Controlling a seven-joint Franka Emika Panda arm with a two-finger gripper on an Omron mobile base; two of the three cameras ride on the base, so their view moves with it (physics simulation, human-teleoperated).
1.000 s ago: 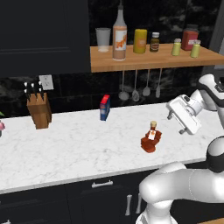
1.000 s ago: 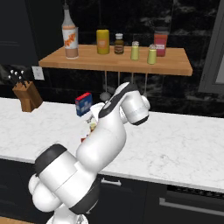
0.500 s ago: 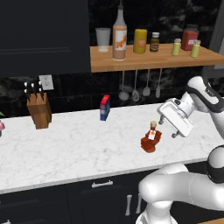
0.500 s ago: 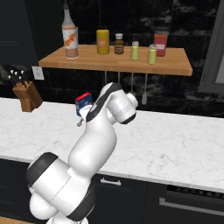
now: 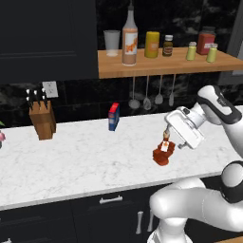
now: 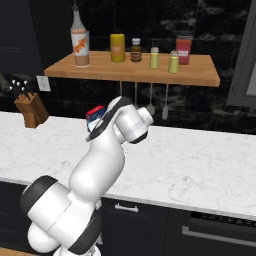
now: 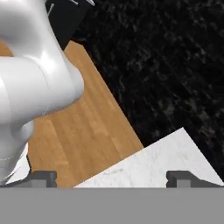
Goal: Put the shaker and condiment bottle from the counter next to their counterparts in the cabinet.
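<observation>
The reddish-brown condiment bottle [image 5: 163, 153] stands upright on the white marble counter [image 5: 85, 161] near its front edge. My gripper [image 5: 182, 144] hangs just right of the bottle's neck, angled downwards. In the hand view its two fingertips stand wide apart, open, with nothing between them, over the counter's corner and wooden floor. Two small yellow-green shakers [image 5: 191, 51] [image 5: 211, 52] stand side by side on the cabinet shelf [image 5: 161, 64]; I cannot tell the shaker from its counterpart. The tall pale bottle [image 5: 129, 35] stands at the shelf's left. In the right base view my arm hides the condiment bottle.
The shelf also holds a glass cup [image 5: 111, 42], a yellow canister [image 5: 152, 44], a small dark jar [image 5: 167, 46] and a red jar [image 5: 206, 42]. Utensils [image 5: 147, 95] hang under it. A blue box [image 5: 113, 116] and a knife block [image 5: 42, 121] stand at the counter's back.
My hand has swung left and slightly down, from the right of the counter to beside the condiment bottle's neck. The jaws stayed open. The bottle has not moved.
</observation>
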